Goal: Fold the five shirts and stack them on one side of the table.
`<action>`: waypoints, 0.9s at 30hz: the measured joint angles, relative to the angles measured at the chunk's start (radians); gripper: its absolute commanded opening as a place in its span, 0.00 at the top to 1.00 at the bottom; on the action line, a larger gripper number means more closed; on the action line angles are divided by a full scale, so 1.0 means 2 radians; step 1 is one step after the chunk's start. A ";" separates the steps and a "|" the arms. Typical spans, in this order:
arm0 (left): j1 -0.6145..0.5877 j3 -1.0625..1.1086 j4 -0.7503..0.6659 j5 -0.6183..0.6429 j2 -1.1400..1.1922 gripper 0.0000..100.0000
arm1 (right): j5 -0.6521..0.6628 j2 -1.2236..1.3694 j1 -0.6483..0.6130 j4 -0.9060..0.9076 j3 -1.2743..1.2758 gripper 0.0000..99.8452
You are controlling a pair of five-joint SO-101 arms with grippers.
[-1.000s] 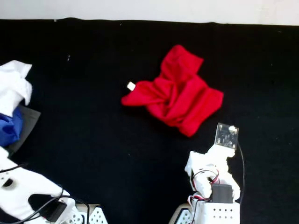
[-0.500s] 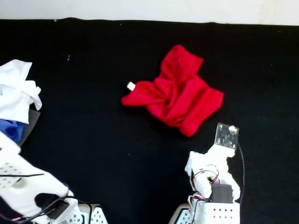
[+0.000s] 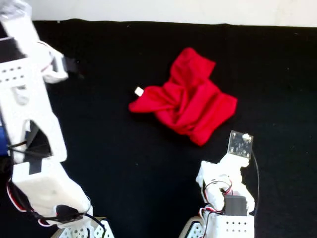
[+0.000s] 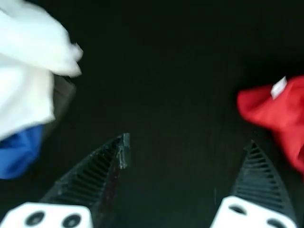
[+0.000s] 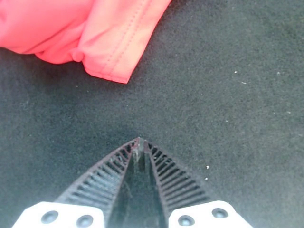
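Red shirt (image 3: 185, 101) crumpled, unfolded, mid tabletop (image 3: 124, 163), a little nearer the far edge. Small white tag (image 3: 139, 91) at its left tip. Left arm (image 3: 29, 114) stands tall along the left edge. Left claw (image 4: 187, 145) wide, empty, over bare tabletop between the red shirt and a heap where a white shirt (image 4: 28, 71) lies on a blue shirt (image 4: 19, 152). Right claw (image 5: 139, 145) tips together, holding nothing, by the near edge, right side. A corner of the red shirt lies just ahead of it, not touching.
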 measured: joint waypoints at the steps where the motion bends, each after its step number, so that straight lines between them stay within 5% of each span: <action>1: 0.003 0.020 0.000 0.000 0.000 0.64 | 0.000 0.000 0.000 -0.001 0.000 0.99; 12: 0.008 0.118 -0.002 -0.001 0.000 0.64 | 0.005 0.000 -0.019 -0.210 0.000 0.97; 19: 0.008 0.120 -0.002 -0.001 0.000 0.64 | 0.183 0.000 -0.045 -0.250 -0.041 0.83; 27: 0.008 0.120 -0.002 -0.001 0.000 0.64 | 0.205 0.021 -0.045 -0.269 -0.236 0.83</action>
